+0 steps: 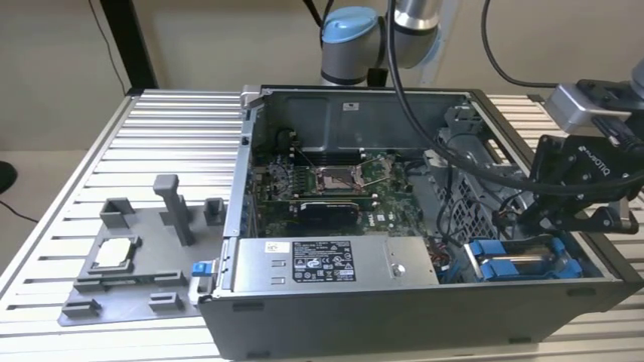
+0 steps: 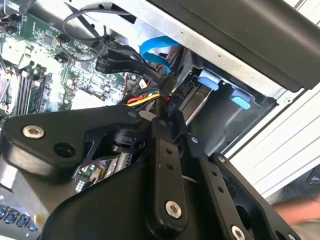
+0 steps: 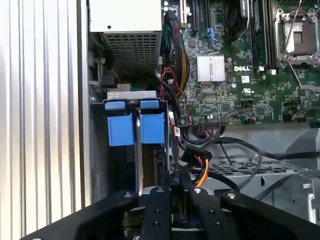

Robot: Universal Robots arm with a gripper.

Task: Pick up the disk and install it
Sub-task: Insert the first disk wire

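The disk (image 1: 515,261) stands on edge in the drive bay at the near corner of the open computer case (image 1: 403,317), on the exterior view's right. Its blue carrier tabs (image 3: 135,127) point up out of the bay, with a thin silver edge between them. In the second wrist view its silver face (image 2: 198,102) and blue tabs sit inside the bay. My black gripper (image 1: 533,225) hangs just above the bay, beside the disk's edge, with its tips (image 3: 173,182) close to a black cable plug. The fingers (image 2: 165,150) are drawn together, and I see a black cable held between them.
A long grey power supply box (image 1: 322,264) lies along the case's near side. The motherboard (image 1: 337,179) with its open socket sits behind it. Black, yellow and red cables (image 3: 200,167) crowd the space beside the bay. A grey fixture plate (image 1: 151,290) holding a small silver chip (image 1: 113,251) lies on the slatted table.
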